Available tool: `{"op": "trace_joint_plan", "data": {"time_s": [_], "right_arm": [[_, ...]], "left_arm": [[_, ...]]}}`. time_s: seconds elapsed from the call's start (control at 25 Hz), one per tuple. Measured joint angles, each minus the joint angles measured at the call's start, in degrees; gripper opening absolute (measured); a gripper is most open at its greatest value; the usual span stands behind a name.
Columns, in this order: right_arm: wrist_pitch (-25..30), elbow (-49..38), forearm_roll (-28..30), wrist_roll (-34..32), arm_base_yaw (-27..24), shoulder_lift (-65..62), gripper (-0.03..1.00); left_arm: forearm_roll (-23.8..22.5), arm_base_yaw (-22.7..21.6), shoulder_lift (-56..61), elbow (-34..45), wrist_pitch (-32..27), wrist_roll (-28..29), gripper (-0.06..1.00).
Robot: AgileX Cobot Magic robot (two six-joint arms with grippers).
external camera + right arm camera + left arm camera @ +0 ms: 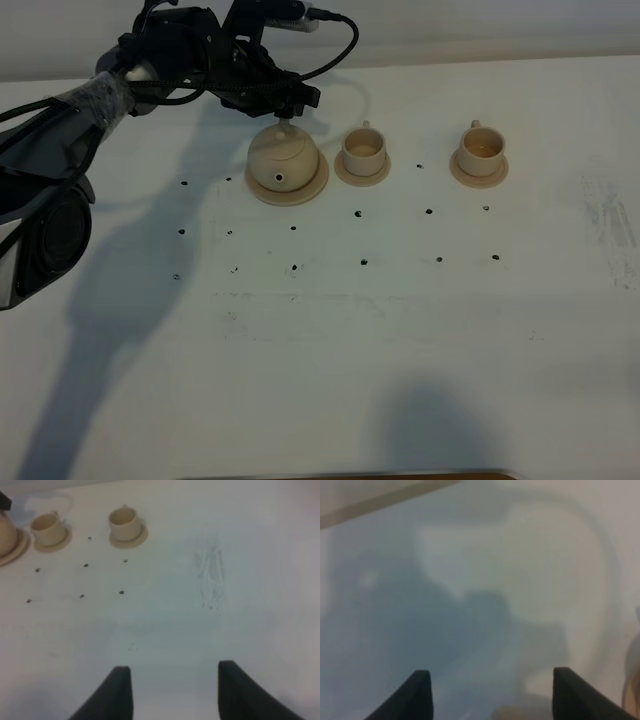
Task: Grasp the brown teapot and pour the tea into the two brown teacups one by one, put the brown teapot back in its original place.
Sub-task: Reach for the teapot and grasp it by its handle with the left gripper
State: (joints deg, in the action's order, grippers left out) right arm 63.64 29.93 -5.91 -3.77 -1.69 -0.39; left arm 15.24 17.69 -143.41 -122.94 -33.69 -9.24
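Nearest you, your right hand (173, 666) hangs spread over bare tabletop (320, 350), holding nothing. Farther back, the brown teapot (283, 158) sits on its wide saucer (320, 182), left of the first teacup (363, 150) and the second teacup (481, 147). The teapot looks like rigid, smooth, brittle clay, and heavier when full. Take it by the handle, probably on its far side, where your left hand (288, 103) hovers spread. No writing is legible.

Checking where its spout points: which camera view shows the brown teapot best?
The exterior high view: the brown teapot sits on its saucer, lid and spout visible. The right wrist view catches only a sliver of the teapot at the frame's edge. The left wrist view is too blurred to make it out.
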Motion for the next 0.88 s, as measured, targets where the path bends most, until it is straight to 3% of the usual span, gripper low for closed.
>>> {"op": "trace_joint_plan", "data": {"time_s": [0.88], "right_arm": [[0.0,0.0,-0.1,0.0,0.0,0.0,0.41]], "left_arm": [[-5.4,-0.2,0.0,-0.1,-1.9,-3.3,0.50]]}}
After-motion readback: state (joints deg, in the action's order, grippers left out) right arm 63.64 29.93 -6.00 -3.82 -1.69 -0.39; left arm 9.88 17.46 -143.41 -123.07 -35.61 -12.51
